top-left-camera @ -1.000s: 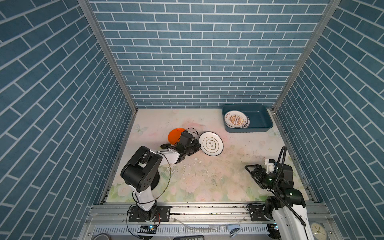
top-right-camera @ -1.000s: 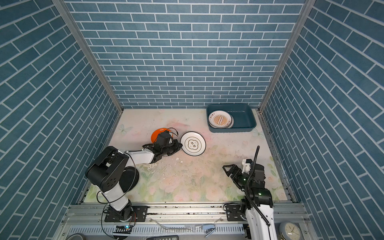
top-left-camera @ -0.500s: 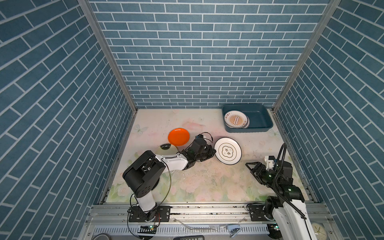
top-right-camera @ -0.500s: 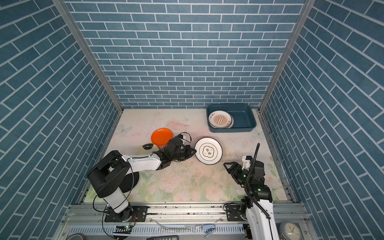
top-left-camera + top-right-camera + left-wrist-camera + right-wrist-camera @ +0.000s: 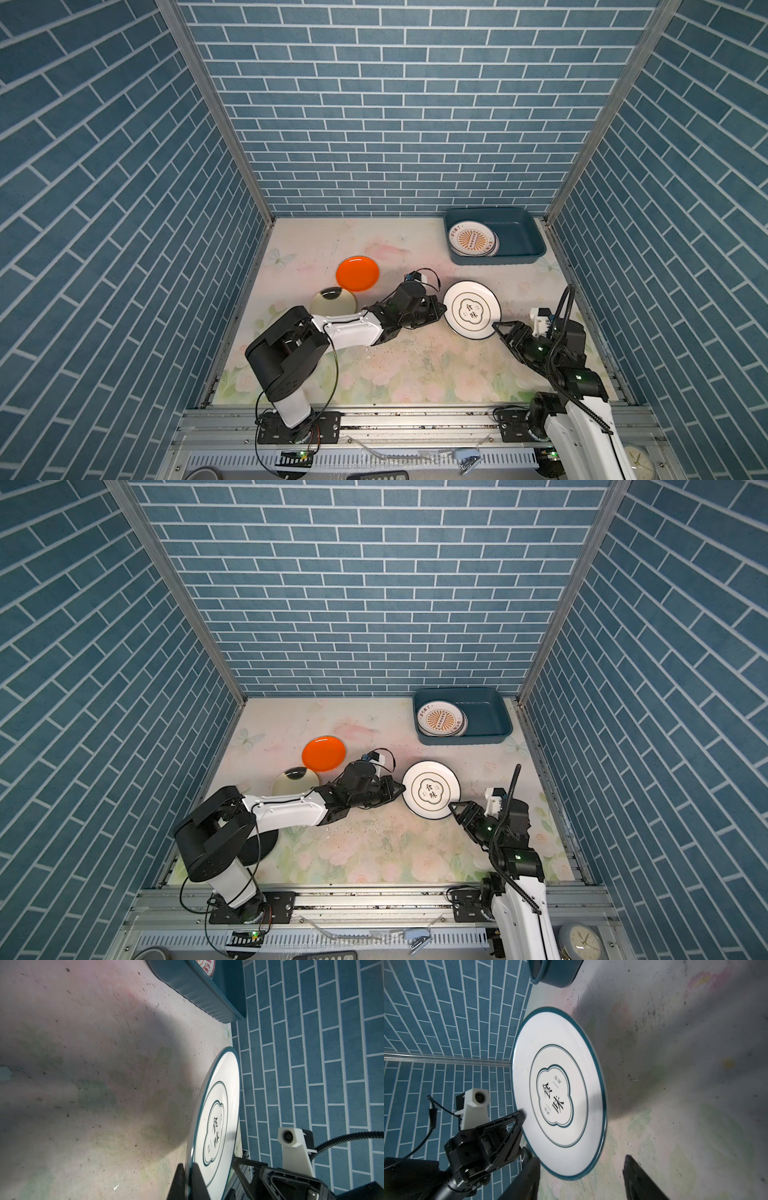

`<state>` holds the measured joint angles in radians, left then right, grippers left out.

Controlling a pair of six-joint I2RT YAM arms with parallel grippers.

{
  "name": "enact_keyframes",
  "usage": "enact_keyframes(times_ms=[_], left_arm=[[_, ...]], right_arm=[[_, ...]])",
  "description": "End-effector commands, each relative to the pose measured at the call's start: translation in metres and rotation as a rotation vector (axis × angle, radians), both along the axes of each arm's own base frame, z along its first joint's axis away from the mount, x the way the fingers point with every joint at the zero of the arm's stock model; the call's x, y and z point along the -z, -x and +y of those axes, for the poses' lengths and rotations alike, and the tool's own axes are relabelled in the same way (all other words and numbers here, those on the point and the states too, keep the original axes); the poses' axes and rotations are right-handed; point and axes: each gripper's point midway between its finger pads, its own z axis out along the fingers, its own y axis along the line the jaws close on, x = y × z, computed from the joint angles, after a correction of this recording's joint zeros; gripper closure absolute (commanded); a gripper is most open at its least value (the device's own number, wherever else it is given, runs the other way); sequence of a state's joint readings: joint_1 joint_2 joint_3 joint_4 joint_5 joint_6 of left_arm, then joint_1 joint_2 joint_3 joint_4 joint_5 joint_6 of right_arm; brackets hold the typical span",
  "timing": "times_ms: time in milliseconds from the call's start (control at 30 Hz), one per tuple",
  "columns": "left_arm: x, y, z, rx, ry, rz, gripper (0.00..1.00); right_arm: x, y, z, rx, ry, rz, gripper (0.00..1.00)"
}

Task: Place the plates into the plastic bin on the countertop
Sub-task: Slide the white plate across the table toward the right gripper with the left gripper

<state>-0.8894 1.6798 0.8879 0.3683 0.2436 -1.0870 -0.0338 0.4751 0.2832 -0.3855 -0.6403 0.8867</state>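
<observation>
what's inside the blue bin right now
A stack of plates sits at the left end of the plastic bin; the top one shows an orange sunburst with lettering. Only rims of those beneath peek out, so their faces and count are covered.

Place: mock kitchen built as a robot test booth.
Walls: blue brick-print panels (image 5: 395, 104) on three sides, joined by bare metal posts (image 5: 216, 112).
Surface: scuffed floral countertop (image 5: 415, 365).
Rig: left arm (image 5: 345, 330) and right arm (image 5: 582, 419) bolted to a metal rail (image 5: 415, 419) at the open front.
Kitchenware: plates (image 5: 473, 240), bin (image 5: 523, 232).
Beyond the rail: clock (image 5: 579, 941), stapler (image 5: 417, 942).
</observation>
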Motion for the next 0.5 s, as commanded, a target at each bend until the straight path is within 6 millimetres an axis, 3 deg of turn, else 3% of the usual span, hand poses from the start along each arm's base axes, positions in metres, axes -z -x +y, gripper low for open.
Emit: enact_keyframes(times_ms=[0,467], left_arm=[[-0.039,-0.002,-0.002,0.000,0.063,-0.077,1.00],[-0.059,0.012,0.003,0.048,0.103,-0.090,1.00]], right_arm=[[-0.007,-0.009,-0.005,0.040,-0.003,-0.027,0.41],[-0.022,-0.020,-0.006,0.080,-0.045,-0.068,0.59]])
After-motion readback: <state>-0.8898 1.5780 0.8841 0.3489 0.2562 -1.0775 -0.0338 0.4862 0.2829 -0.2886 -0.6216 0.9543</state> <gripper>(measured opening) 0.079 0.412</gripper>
